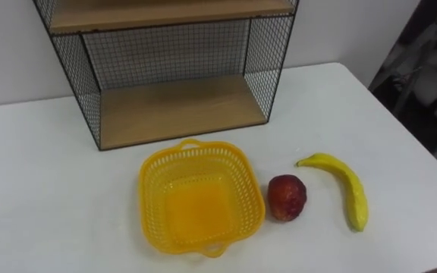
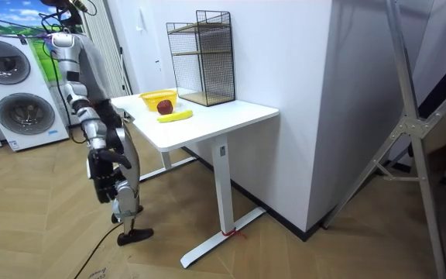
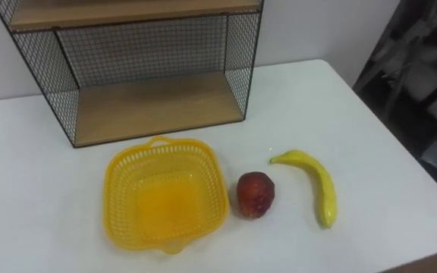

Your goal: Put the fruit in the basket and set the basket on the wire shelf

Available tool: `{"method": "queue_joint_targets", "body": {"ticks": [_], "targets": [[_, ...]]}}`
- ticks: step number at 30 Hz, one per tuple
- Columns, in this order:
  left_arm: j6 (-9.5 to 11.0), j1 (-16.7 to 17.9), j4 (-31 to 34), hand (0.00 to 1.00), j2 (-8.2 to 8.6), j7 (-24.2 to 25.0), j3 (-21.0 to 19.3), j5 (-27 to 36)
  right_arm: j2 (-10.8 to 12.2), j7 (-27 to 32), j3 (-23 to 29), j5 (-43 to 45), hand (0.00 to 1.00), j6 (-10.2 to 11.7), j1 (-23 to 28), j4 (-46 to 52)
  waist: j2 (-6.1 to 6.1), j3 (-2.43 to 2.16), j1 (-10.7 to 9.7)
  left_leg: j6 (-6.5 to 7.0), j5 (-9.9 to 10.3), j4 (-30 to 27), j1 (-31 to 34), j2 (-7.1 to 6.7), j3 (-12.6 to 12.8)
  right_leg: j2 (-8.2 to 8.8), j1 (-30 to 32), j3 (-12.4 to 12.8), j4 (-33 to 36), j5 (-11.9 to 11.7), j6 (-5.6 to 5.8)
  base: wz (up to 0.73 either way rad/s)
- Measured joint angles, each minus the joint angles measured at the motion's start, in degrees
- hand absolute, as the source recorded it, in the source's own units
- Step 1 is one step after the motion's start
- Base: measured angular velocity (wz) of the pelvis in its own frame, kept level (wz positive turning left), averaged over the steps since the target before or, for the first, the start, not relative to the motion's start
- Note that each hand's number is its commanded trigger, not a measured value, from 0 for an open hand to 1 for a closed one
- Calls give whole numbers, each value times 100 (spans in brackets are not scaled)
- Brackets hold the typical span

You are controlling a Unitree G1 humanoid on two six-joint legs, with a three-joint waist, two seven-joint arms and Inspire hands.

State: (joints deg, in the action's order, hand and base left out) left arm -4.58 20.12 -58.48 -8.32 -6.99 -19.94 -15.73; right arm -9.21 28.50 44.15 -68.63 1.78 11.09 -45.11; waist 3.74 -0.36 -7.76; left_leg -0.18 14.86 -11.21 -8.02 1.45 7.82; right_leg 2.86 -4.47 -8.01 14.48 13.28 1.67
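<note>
Black wire-mesh shelf with wooden boards (image 1: 177,110) is standing at the far left-centre of the white rectangular table (image 1: 51,167), backing against the wall. Yellow plastic lattice basket with two small handles (image 1: 144,188) is sitting upright on the table just near of the shelf, apart from it. Red round fruit (image 1: 287,197) is lying just right of the basket, close to its rim; cannot tell if touching. Yellow curved banana (image 1: 347,186) is lying further right, apart from the red fruit, stem pointing far-left. Both fruits are resting on the tabletop, outside the basket.

In the room view the robot is standing upright at the table's end on the room view's left, facing the shelf. Right hand (image 2: 118,158) is hanging low by the body, off the table; its fingers are apart.
</note>
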Motion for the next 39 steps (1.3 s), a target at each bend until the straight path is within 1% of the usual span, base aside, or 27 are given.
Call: {"method": "queue_joint_targets", "body": {"ticks": [2, 3, 4, 5, 6, 7, 8, 10, 11, 13, 14, 15, 16, 17, 18, 19, 21, 22, 23, 25, 29, 31, 34, 36, 39], "targets": [[122, -32, 91, 0, -11, -29, 16, -18, -92, 550, -14, 819, 0, 195, -51, 842, 7, 16, -10, 0, 0, -46, 115, 0, 10, -1, 106, 33, 22, -23, -2, -5], [139, -41, 106, 0, -19, -36, 52, -19, -119, 696, -36, 1070, 0, 240, -56, 1054, 8, 16, -4, 0, 0, -48, 128, -1, 9, 0, 120, 35, 28, -25, -1, 0], [190, -50, 102, 0, -33, -45, 123, -15, -212, 986, -135, 1576, 0, 319, -108, 1413, 3, 19, 9, 7, -4, -48, 142, -3, 8, -1, 139, 46, 26, -38, -1, 0], [208, -48, 98, 0, -42, -56, 168, -14, -260, 1114, -192, 1837, 0, 364, -147, 1565, -1, 22, 16, 13, -7, -48, 142, -3, 11, -5, 142, 60, 23, -46, 0, -7], [221, -50, 97, 0, -49, -86, 242, -16, -322, 1337, -286, 2441, 0, 451, -228, 1852, -18, 27, 53, 15, -9, -47, 139, -1, 27, -18, 158, 127, 0, -58, 0, -7], [243, -50, 98, 0, -49, -91, 295, -21, -318, 1548, -358, 3029, 0, 498, -267, 2265, -40, 38, 81, 16, -9, -48, 138, 0, 26, -28, 168, 151, -68, -68, 3, -7], [265, -55, 99, 0, -50, -93, 357, -26, -331, 1723, -483, 3620, 0, 589, -266, 2630, -73, 44, 134, 16, -9, -45, 146, 2, 24, -34, 173, 156, -93, -79, 7, -3], [292, -75, 100, 0, -70, -102, 477, -18, -359, 1938, -671, 4238, 0, 689, -267, 3075, -98, 41, 205, 19, -9, -30, 205, 1, 10, -34, 253, 140, -77, -84, 6, -2], [294, -103, 100, 0, -71, -105, 517, -19, -359, 1968, -736, 4416, 0, 698, -268, 3223, -104, 41, 209, 25, -14, -28, 235, 2, 11, -35, 273, 133, -83, -96, 6, -3], [298, -148, 97, 0, -75, -110, 738, -10, -464, 2007, -1150, 5056, 0, 719, -263, 3631, -125, 44, 286, 37, -29, -17, 282, 6, 32, -48, 329, 151, -51, -142, -6, -4], [298, -168, 97, 0, -76, -110, 797, -12, -487, 2006, -1251, 5175, 0, 719, -262, 3702, -121, 45, 341, 37, -29, -18, 285, 7, 33, -49, 329, 151, -50, -145, -7, -4], [298, -167, 97, 0, -78, -115, 920, -11, -504, 1997, -1483, 5415, 0, 719, -262, 3824, -121, 52, 363, 37, -30, -15, 283, 7, 36, -50, 336, 158, -50, -147, -9, 0], [307, -209, 98, 0, -80, -114, 1020, -13, -503, 1911, -1742, 5665, 0, 713, -254, 3954, -124, 51, 388, 36, -30, -16, 276, 7, 36, -51, 337, 164, -50, -148, -9, -4], [322, -228, 98, 0, -88, -113, 1063, -12, -503, 1847, -1869, 5804, 0, 713, -254, 4006, -124, 53, 397, 36, -31, -15, 275, 8, 36, -52, 337, 170, -51, -149, -10, -3], [369, -274, 77, 0, -124, -104, 1166, -11, -503, 1701, -2090, 5991, 0, 713, -253, 4089, -123, 54, 443, 35, -31, -1, 254, 13, 37, -60, 321, 177, -63, -151, -14, -4], [414, -329, 30, 0, -166, -80, 1249, -11, -504, 1554, -2259, 6126, 0, 714, -253, 4124, -117, 56, 480, 33, -32, 21, 226, 21, 39, -68, 275, 174, -94, -156, -17, 0], [463, -366, -5, 0, -196, -37, 1324, -15, -507, 1293, -2512, 6279, 0, 716, -234, 4130, -98, 62, 537, 32, -33, 50, 150, 29, 37, -78, 234, 166, -147, -166, -20, 0], [467, -366, 4, 0, -197, 27, 1351, -17, -508, 1083, -2669, 6335, 0, 715, -191, 4129, -104, 57, 599, 32, -32, 57, 142, 42, 25, -90, 197, 160, -200, -193, -22, 0], [467, -367, 7, 0, -197, 55, 1357, -18, -508, 976, -2739, 6346, 0, 712, -181, 4129, -108, 59, 620, 32, -32, 57, 145, 45, 14, -92, 166, 152, -205, -198, -22, 0], [437, -362, -1, 0, -208, 146, 1412, -24, -513, 547, -2969, 6365, 0, 683, -176, 4127, -99, 82, 631, 30, -34, 56, 160, 47, -9, -92, 149, 130, -223, -206, -26, 6], [322, -294, -2, 0, -234, 260, 1461, -83, -527, -20, -3191, 6464, 0, 629, -196, 4124, -81, 71, 666, 25, -36, 48, 181, 54, -32, -91, 102, 49, -288, -237, -30, 7], [307, -246, -1, 0, -237, 275, 1466, -83, -543, -332, -3366, 6467, 0, 567, -214, 4069, -78, 70, 716, 25, -37, 44, 135, 55, -30, -92, 77, 48, -291, -243, -30, 0], [290, -245, 10, 0, -237, 342, 1466, -140, -555, -685, -3654, 6465, 0, 540, -211, 3861, -92, 69, 823, 24, -37, 37, 90, 57, -46, -94, 33, 53, -288, -244, -33, 0], [292, -235, 12, 0, -234, 399, 1464, -140, -555, -878, -3761, 6465, 0, 482, -213, 3861, -116, 68, 871, 24, -37, 29, 85, 58, -47, -94, 10, 56, -288, -249, -35, 0], [287, -246, 12, 0, -234, 450, 1461, -212, -555, -1130, -3871, 6470, 0, 481, -213, 3900, -143, 70, 950, 23, -37, -8, 79, 62, -61, -93, -47, 31, -285, -250, -36, 7]]}}
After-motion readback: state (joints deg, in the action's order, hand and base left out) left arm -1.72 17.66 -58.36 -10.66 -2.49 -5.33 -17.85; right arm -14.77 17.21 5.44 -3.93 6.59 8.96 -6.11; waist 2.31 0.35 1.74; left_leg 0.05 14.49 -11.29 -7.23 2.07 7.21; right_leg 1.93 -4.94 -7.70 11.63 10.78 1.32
